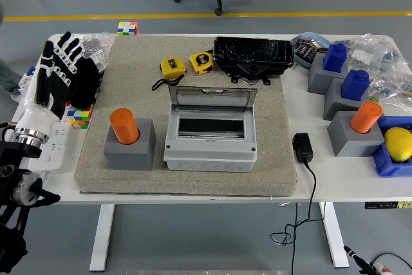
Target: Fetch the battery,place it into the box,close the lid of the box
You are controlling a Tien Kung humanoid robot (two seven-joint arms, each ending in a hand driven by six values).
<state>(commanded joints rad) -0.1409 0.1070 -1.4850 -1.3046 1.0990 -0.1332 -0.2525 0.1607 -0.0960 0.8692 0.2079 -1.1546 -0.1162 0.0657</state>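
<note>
An orange cylindrical battery (pixel 124 125) stands upright in a grey block holder (pixel 130 148) on the left of the beige mat (pixel 129 82). To its right sits the grey plastic box (pixel 210 141), its clear lid (pixel 212 98) standing open and upright at the back. My left hand (pixel 61 62), white and black, hovers over the table's left edge, behind and to the left of the battery. Its fingers are spread and hold nothing. A second orange battery (pixel 365 117) stands in a grey block (pixel 354 138) at the right. My right arm is out of sight but for the gripper's tip at the bottom-right corner.
Two yellow tape measures (pixel 172 67) (pixel 202 62) and a black tray (pixel 253 53) lie behind the box. A black power adapter (pixel 302 147) with its cable sits right of the mat. Blue blocks (pixel 355 84), a blue bin (pixel 393 159), a power strip (pixel 55 146) and puzzle cubes (pixel 80 118) crowd the sides.
</note>
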